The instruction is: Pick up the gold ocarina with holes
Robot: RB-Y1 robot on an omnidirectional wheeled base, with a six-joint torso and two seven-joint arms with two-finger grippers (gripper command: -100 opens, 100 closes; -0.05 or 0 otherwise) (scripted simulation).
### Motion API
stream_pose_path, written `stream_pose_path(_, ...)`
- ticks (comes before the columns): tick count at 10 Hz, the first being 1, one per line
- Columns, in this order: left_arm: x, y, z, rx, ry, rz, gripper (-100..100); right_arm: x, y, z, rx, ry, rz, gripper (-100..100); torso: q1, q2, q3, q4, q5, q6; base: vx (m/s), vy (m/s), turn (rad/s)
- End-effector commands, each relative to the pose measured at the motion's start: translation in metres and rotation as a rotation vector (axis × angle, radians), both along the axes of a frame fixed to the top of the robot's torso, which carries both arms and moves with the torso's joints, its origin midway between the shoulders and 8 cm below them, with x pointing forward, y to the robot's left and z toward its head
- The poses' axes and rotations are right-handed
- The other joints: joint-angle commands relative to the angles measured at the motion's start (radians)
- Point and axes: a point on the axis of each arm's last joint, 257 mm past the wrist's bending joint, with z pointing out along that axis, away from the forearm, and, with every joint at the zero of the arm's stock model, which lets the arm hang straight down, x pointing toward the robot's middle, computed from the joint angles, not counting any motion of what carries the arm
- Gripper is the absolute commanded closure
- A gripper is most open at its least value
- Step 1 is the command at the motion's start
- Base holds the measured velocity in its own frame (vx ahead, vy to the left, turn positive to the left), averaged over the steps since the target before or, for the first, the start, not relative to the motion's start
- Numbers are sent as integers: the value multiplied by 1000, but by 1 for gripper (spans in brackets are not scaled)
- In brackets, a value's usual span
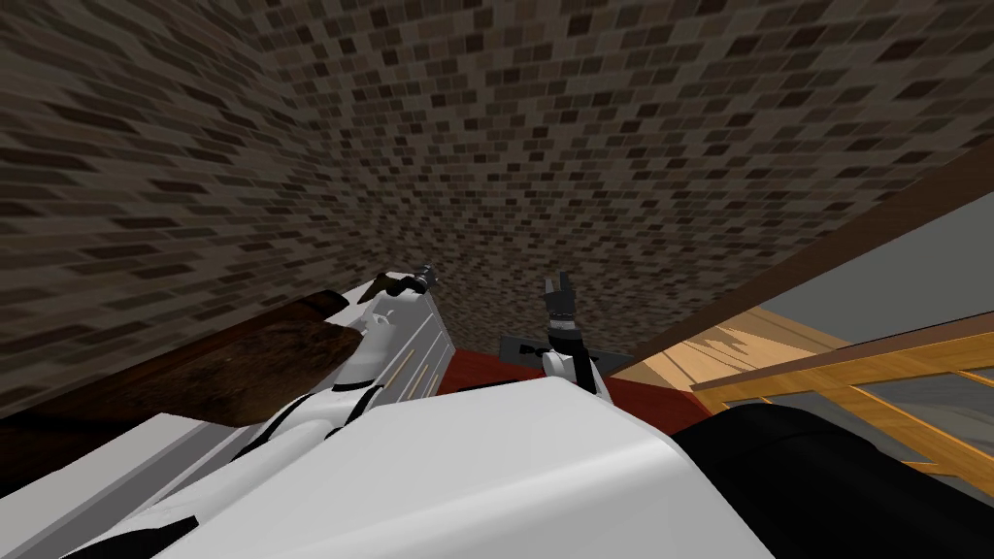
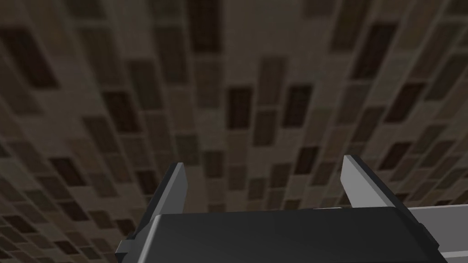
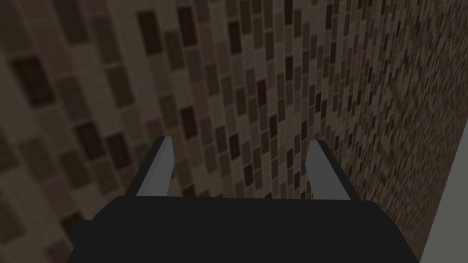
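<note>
The left gripper [image 1: 425, 279] is reaching out over the top of a white cabinet with long drawers and thin gold handles [image 1: 432, 347]. Its two light grey blade fingers [image 2: 176, 187] are standing spread apart with nothing between them, and are facing a wall of small mottled brown and tan bricks [image 1: 582, 146]. Just behind this gripper, a small brown curved shape [image 1: 392, 284] is lying on the cabinet top. I cannot tell whether it is the gold ocarina. Further back along the same arm, a long dark brown rough-textured mass [image 1: 243, 369] is resting on the cabinet. The drawers below the gripper are sitting shut, so their contents are hidden. The right gripper [image 1: 557, 287] is pointing up toward the same brick wall, well apart from the left one. Its fingers [image 3: 160, 169] are also standing spread and holding nothing. Below this gripper a red rug [image 1: 485, 374] is covering the floor, and off to its outer side a light wooden railing [image 1: 874, 388] is slanting across pale wooden floorboards [image 1: 718, 354].
</note>
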Motion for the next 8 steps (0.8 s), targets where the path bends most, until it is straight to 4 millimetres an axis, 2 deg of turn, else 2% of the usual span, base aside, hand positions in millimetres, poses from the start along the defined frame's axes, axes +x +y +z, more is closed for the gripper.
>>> stream_pose_path(1,8,6,0,-10,38,17,-100,0,0,0,0,0,0,0,0,0,0,0,0,0,-17,1,-11)
stream_pose_path(2,7,7,-5,-9,57,22,-100,0,0,0,0,0,0,0,0,0,0,0,0,0,-7,1,0)
stream_pose_path(3,15,22,0,-29,83,48,-100,0,0,0,0,0,0,0,0,0,0,0,0,0,-14,4,-12)
stream_pose_path(5,18,24,-6,-29,123,59,-100,0,0,0,0,0,0,0,0,0,0,0,0,0,-10,5,-6)
stream_pose_path(6,25,39,-1,-53,149,89,-100,0,0,0,0,0,0,0,0,0,0,0,0,0,-10,5,-9)
stream_pose_path(8,27,40,-6,-54,187,100,-100,0,0,0,0,0,0,0,0,0,0,0,0,0,-5,3,-2)
